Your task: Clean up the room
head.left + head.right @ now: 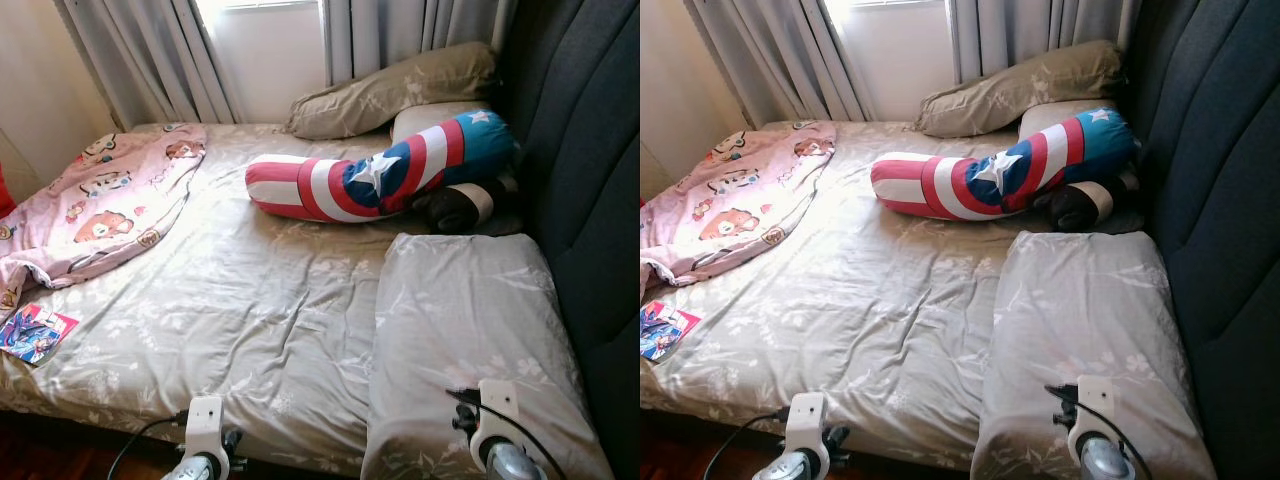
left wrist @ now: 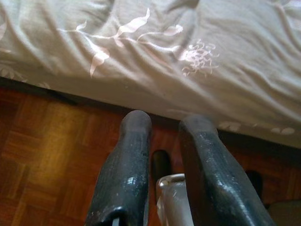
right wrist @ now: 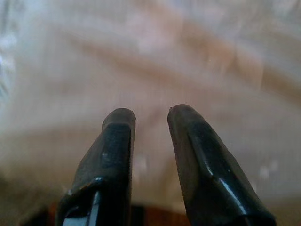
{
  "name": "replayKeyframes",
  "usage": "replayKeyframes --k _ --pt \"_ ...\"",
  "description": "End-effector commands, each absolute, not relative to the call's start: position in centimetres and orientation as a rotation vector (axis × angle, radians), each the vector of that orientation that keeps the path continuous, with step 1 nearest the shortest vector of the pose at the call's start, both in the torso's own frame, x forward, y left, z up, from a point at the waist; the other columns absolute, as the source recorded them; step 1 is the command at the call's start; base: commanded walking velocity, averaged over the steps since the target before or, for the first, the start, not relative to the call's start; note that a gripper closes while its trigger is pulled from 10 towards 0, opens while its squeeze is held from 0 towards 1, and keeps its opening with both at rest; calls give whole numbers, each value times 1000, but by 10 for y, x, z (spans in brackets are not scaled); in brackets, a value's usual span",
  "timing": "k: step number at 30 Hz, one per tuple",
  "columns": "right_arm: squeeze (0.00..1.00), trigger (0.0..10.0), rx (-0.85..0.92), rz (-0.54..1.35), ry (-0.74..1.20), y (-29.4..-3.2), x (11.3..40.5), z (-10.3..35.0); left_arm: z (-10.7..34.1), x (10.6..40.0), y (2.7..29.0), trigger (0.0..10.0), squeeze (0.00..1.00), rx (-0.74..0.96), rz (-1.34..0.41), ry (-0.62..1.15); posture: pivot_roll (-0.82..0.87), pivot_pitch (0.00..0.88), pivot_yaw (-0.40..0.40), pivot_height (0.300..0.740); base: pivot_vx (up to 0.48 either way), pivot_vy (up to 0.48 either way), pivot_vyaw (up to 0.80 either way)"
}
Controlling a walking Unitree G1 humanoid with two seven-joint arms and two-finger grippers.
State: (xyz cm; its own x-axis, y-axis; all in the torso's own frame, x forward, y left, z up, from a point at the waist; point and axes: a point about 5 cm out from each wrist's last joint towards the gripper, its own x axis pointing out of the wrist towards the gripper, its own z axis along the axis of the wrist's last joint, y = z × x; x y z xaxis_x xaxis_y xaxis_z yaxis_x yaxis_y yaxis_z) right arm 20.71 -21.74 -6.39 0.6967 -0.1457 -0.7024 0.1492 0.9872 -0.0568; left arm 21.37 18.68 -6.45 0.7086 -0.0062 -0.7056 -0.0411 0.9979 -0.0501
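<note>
Left eye view: 2 silver arms sit low at the near side of the bed (image 1: 250,320). On the sheet lie a pink cartoon blanket (image 1: 110,205) bunched along the left side, a colourful booklet (image 1: 35,333) at the near left edge, a striped shield bolster (image 1: 380,172) and a grey pillow (image 1: 465,330) near the dark headboard (image 1: 585,170). The bolster's long axis runs across the bed, its blue end resting against the headboard and its red-and-white end pointing toward the blanket. The near pillow lies lengthwise along the headboard, its near end over the mattress edge, beside the right arm.

Right eye view: same layout. The booklet lies near the mattress edge, so my guess is that a careless tug on the blanket would sweep it to the floor.

Left wrist view: the left gripper (image 2: 162,127) hangs over the parquet floor (image 2: 47,141) just off the mattress edge, its 2 fingers parted by a narrow gap, holding nothing. Reaching from here could snag the loose sheet.

Right wrist view: the right gripper (image 3: 150,117) hovers close above pale fabric, probably the near pillow, fingers slightly apart and empty. A pinch at this spot risks catching only the cover, letting the pillow sag or slide off.
</note>
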Motion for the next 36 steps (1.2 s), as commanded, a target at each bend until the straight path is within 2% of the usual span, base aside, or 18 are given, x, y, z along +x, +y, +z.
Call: replayKeyframes --k 1,7,23,36 --pt "0 10000 -5 -185 821 -220 199 -68 -67 210 190 10000 0 -44 26 798 -39 0 99 732 0 0 0" --pt "0 10000 8 -235 870 -227 181 -76 -74 196 196 10000 0 -26 65 851 -34 0 99 732 0 0 0" --pt "0 10000 48 -221 871 -214 183 -78 -77 193 194 10000 0 -41 79 870 -19 0 95 732 0 0 0" --pt "0 10000 51 -191 888 -204 179 -82 -82 184 193 10000 0 -38 82 896 -15 0 101 732 0 291 0"
